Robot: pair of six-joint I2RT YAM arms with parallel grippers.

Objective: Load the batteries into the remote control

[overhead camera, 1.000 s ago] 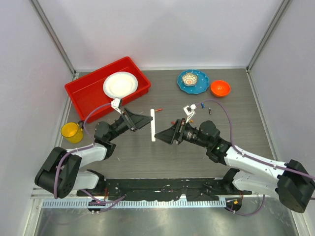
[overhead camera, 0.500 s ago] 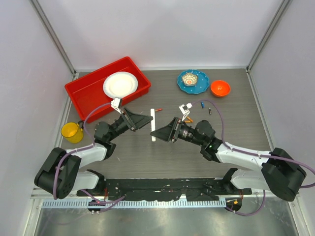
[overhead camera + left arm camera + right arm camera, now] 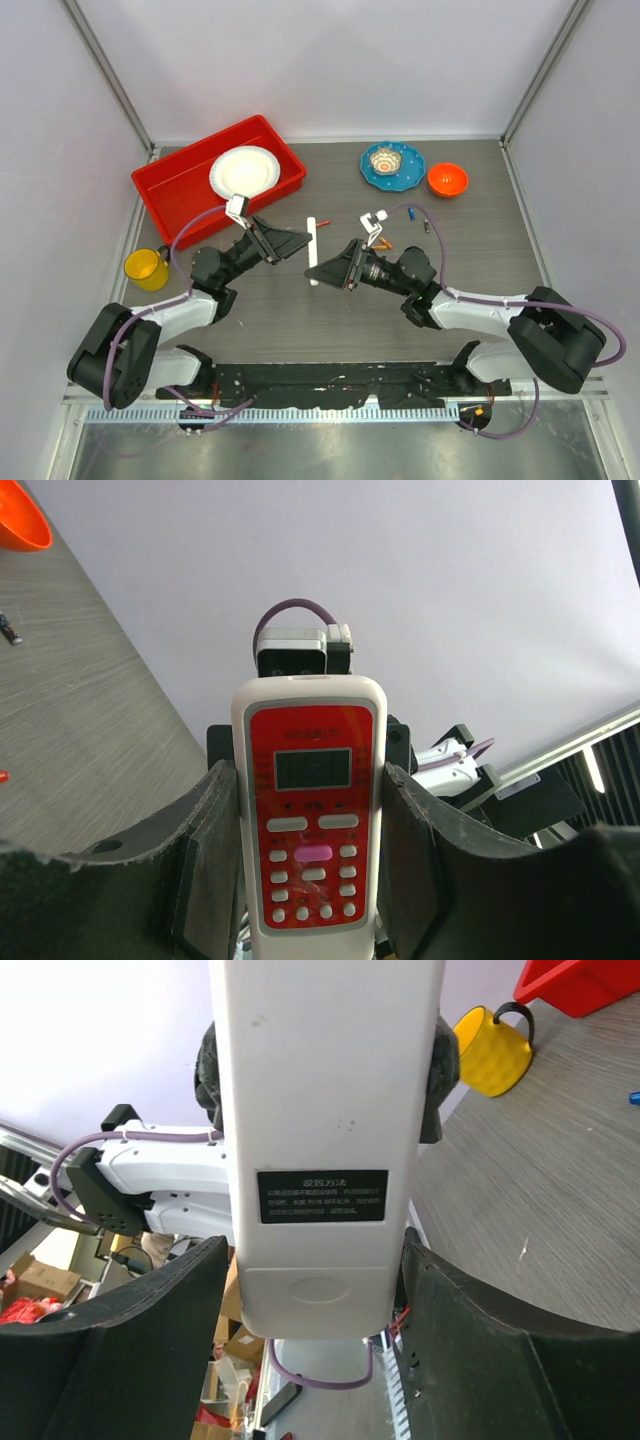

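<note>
The table (image 3: 500, 270) carries most of what is needed, and the job looks barely begun. The left gripper (image 3: 311, 830) is clamped on the long edges of the remote control (image 3: 313, 250), holding it off the table on edge, with the red button face towards that arm's own camera. The right gripper (image 3: 315, 1305) straddles the remote's plain white back from the other side, one finger close by each edge; I cannot tell whether they press on it. Below the black label (image 3: 322, 1196) on that back, the battery cover (image 3: 315, 1295) appears seated, so I judge the compartment unopened. The batteries lie loose on the table: a red-orange battery (image 3: 322, 223) just past the remote's far end, and a blue battery (image 3: 634, 1097) and a dark battery (image 3: 427, 226) well to its right. Opening the cover, picking up the cells, seating them and closing it all remain.
</note>
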